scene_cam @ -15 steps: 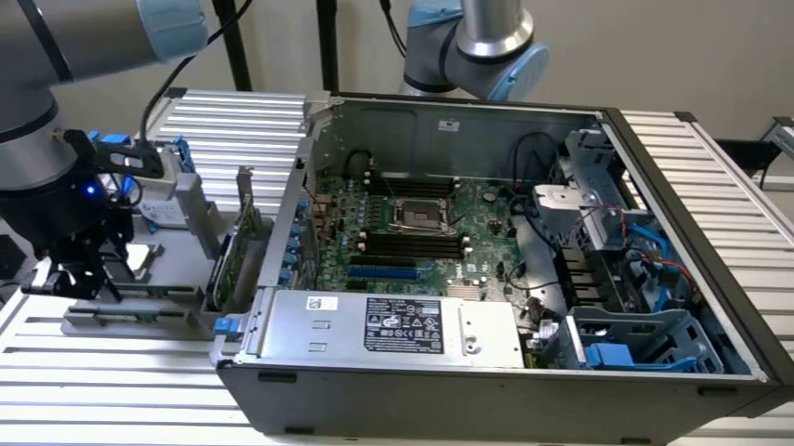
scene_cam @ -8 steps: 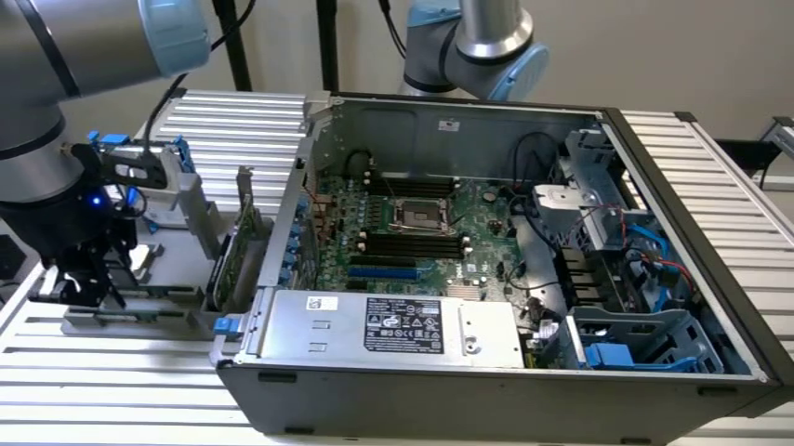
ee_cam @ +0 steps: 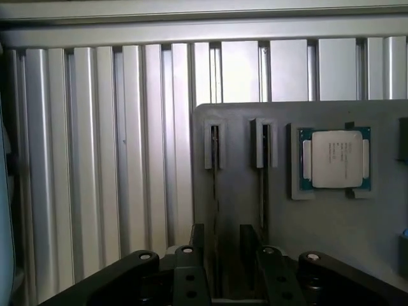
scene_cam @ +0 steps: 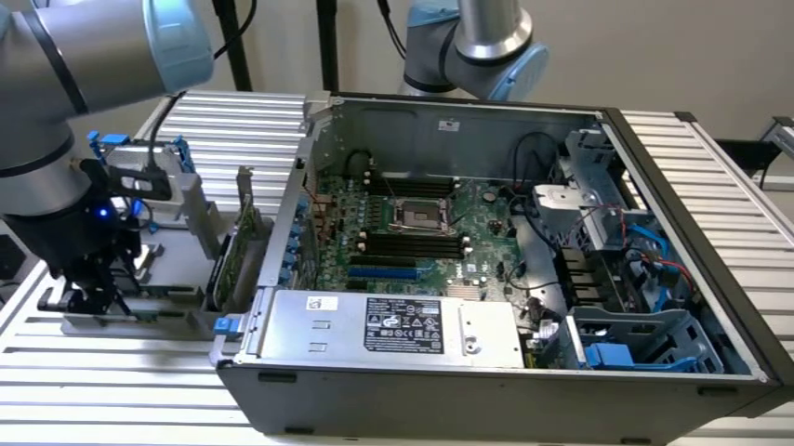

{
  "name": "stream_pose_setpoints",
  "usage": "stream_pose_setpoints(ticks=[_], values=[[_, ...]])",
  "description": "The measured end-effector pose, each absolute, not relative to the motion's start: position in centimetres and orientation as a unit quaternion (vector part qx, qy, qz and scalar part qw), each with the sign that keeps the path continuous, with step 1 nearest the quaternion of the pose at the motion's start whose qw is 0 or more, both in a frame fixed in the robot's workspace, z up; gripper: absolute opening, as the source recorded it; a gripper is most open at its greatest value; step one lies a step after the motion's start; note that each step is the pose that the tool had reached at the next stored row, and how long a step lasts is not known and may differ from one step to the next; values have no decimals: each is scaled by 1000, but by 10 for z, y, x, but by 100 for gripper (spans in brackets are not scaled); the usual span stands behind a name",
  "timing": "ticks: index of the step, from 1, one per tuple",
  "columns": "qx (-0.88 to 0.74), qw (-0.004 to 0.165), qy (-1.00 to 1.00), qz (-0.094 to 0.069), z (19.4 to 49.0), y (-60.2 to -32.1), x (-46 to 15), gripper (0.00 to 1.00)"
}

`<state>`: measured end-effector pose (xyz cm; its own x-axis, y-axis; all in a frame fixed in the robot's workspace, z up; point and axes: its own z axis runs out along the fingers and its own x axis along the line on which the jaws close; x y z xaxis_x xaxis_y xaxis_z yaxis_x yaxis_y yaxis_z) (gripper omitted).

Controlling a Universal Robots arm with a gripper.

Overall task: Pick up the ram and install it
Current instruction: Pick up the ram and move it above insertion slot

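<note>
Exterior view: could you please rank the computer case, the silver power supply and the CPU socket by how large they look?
1. computer case, by far the largest.
2. power supply; it sits nearer the camera, but the gap to the socket is plain.
3. CPU socket, the smallest.

A plain beige wall (scene_cam: 694, 56) fills the exterior view from 10 to 2 o'clock, evenly and softly lit. 2 black upright poles (scene_cam: 327, 42) stand before it near 11 o'clock. The bench (scene_cam: 125, 372) is built of ribbed silver aluminium profiles, showing at 3 o'clock and from 6 to 10 o'clock. In the wrist view its ribs (ee_cam: 95, 159) run parallel, pale light glinting along the ridges, and a flat rail (ee_cam: 204, 29) crosses their ends.
</note>
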<state>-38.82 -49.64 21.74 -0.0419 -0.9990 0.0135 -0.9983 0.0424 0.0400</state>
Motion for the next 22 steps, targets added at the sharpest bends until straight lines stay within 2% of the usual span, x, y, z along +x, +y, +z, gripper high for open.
stream_pose_setpoints(ticks=[12, 22], values=[[692, 19, -722, -9, 196, -497, -389, 36], [699, 15, -715, -5, 194, -497, -390, 36]])
